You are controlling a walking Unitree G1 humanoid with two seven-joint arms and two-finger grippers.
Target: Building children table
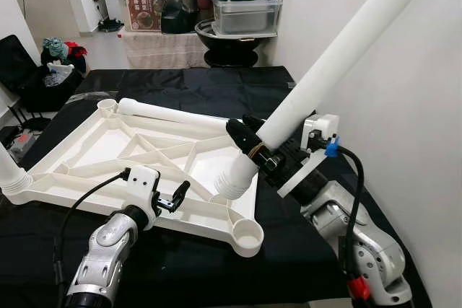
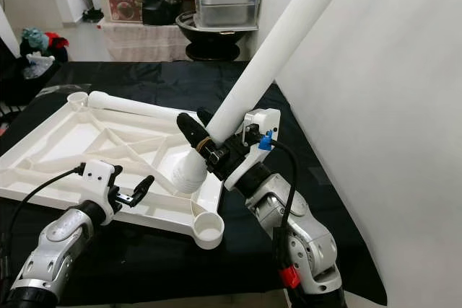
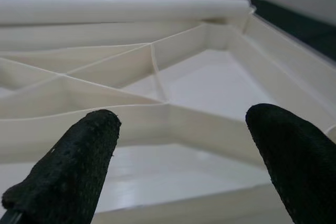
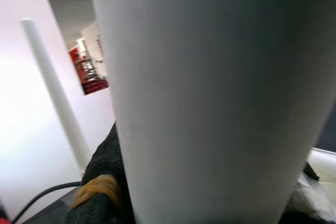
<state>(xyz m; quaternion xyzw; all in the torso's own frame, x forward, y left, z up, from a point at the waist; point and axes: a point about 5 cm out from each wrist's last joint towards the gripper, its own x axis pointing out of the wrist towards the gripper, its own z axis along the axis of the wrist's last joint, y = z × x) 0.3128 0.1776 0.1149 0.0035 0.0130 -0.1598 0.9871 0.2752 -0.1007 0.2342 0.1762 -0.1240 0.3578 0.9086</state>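
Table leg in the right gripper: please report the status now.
Right gripper shut on white table leg, tilted, threaded end low over tabletop. Left gripper open at near rim. Another leg lies along far edge.

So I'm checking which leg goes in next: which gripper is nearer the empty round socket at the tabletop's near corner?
Right. The right gripper, shut on a white leg, is just above and behind the socket. The open left gripper sits further off, to its left.

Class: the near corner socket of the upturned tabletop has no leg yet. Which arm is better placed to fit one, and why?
Right. The right gripper is shut on the white leg, beside the corner socket. The left gripper is open, holding nothing.
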